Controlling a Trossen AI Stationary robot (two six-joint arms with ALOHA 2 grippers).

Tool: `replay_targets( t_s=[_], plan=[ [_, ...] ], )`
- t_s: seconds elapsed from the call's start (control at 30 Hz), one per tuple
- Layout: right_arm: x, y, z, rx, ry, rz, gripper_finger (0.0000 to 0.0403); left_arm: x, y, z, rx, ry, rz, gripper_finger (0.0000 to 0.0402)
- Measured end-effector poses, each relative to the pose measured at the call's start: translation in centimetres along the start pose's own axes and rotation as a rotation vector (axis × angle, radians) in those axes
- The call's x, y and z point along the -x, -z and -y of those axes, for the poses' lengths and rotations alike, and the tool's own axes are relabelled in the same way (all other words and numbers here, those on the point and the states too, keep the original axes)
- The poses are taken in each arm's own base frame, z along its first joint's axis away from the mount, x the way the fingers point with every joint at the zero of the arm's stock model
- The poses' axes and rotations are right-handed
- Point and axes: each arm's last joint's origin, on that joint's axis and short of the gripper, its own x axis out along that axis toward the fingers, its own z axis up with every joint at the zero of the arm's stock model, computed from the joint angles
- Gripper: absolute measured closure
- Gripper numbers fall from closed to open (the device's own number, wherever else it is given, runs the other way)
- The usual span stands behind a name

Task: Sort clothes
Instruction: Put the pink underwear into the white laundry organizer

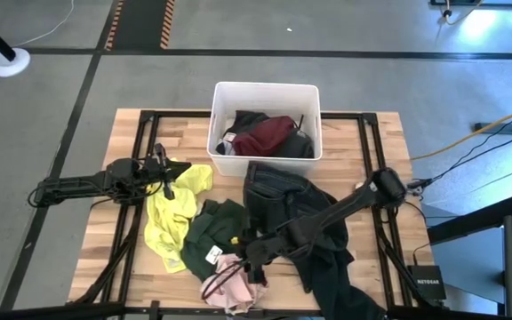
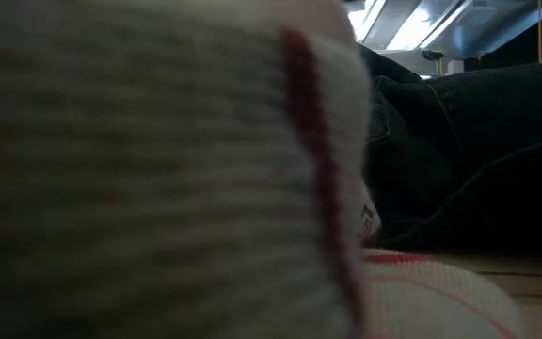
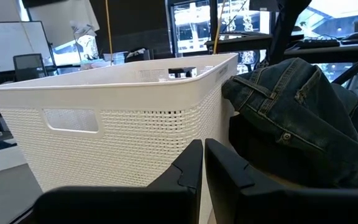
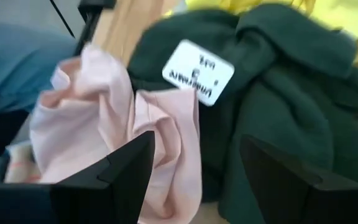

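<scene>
The clothes lie heaped on the wooden table: dark jeans (image 1: 278,191), a dark green shirt (image 1: 212,227) with a white label (image 4: 197,71), a bright yellow top (image 1: 172,218) and a small pink piece (image 1: 229,280). My right gripper (image 1: 254,258) hangs open just over the pink piece (image 4: 104,124) and the green shirt (image 4: 278,99), one finger over each; no touch shows. My left gripper (image 1: 169,173) is shut and level above the yellow top, holding nothing (image 3: 202,165). A white piece with red stripes (image 2: 158,169) fills the low view.
A white plastic bin (image 1: 265,86) stands at the table's far middle with maroon (image 1: 269,135) and black garments inside; its perforated wall (image 3: 117,124) is right before my left gripper. A dark garment (image 1: 332,267) trails off the near right. Bare wood shows at the left and right edges.
</scene>
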Motion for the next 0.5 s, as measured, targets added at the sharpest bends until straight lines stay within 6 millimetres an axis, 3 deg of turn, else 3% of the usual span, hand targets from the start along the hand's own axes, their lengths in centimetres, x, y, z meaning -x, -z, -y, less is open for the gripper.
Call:
replay_targets(
  t_s=[0.3, 0.5],
  plan=[
    [-2.8, 2.1, -0.1, 0.015, -0.012, -0.083, 0.0148, 0.0, 0.0, 0.0, 0.0, 0.0, 0.0, 0.0389],
    [-3.8, 2.3, -0.5, -0.023, -0.109, -0.068, 0.0148, 0.0, 0.0, 0.0, 0.0, 0.0, 0.0, 0.0389]
  ],
)
